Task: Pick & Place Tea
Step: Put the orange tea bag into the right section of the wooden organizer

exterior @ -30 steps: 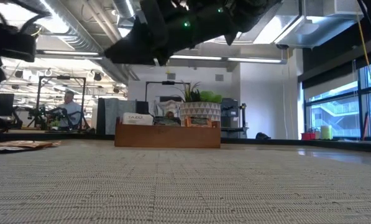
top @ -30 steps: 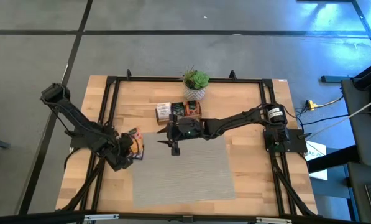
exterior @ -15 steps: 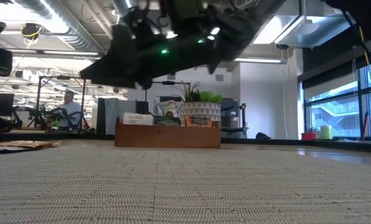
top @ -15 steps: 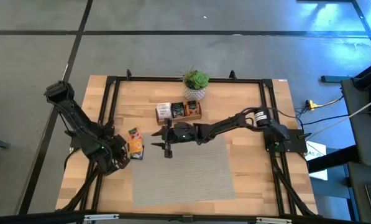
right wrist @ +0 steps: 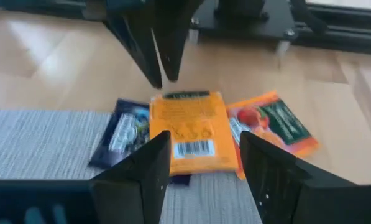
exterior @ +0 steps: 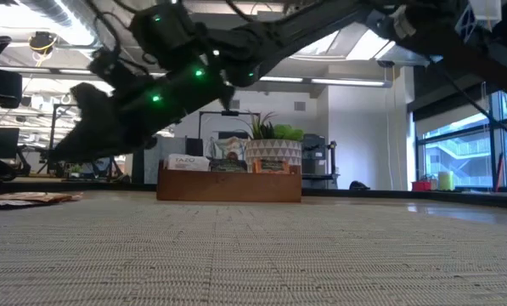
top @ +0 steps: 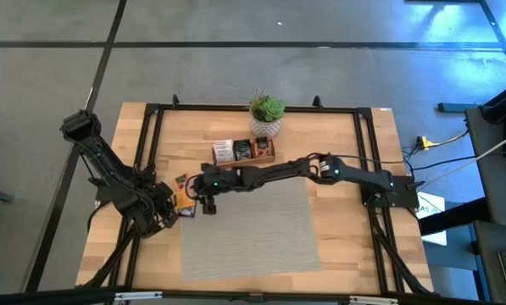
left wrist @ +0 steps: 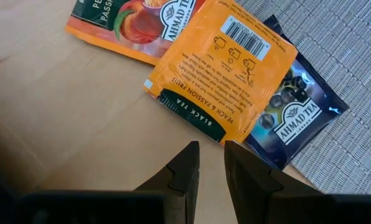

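Tea packets (left wrist: pixel 225 74) lie in a small pile on the table (top: pixel 337 140), at the grey mat's (top: pixel 261 229) edge. The right gripper (right wrist: pixel 201 165) hangs over them, jaws about half open and empty. The left gripper (left wrist: pixel 211 163) waits just beside the pile, jaws nearly together, holding nothing.

- The left tool (left wrist: pixel 211 163) is hovering over the bare table (left wrist: pixel 54 106), its two dark fingers (left wrist: pixel 186 167) standing slightly apart with nothing between them.
- An orange packet (left wrist: pixel 219 70) is lying barcode up, overlapping a dark blue packet (left wrist: pixel 294 118) resting on the grey mat (left wrist: pixel 340 56).
- A peach-printed packet (left wrist: pixel 132 28) is lying beside them.
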You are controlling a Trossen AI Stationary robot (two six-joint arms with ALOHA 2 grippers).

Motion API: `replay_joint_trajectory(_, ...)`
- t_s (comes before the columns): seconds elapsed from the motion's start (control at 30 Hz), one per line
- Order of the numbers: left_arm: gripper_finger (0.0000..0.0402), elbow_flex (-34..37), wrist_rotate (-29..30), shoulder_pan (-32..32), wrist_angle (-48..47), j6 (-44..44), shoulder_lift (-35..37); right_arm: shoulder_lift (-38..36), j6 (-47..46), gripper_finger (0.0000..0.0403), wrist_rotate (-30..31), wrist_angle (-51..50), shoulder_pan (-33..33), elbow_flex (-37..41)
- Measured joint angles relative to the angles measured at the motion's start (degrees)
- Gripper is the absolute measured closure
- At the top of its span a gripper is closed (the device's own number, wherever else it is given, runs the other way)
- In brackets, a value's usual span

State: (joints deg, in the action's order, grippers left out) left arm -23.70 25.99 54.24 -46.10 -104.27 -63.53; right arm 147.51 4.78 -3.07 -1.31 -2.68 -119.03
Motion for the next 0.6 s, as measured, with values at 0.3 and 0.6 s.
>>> replay_joint_trajectory(0.3, 0.0329, 0.0, -0.1, 0.0, 0.0, 0.0, 0.0, 6.2, 0.2, 0.0209, 0.3, -3.2, -0.1, -6.6)
replay_joint_trajectory(0.6, 0.0329, 0.0, 0.0, 0.0, 0.0, 0.0, 0.0, 6.5, 0.3, 0.0209, 2.6, -6.1, -0.1, -6.7)
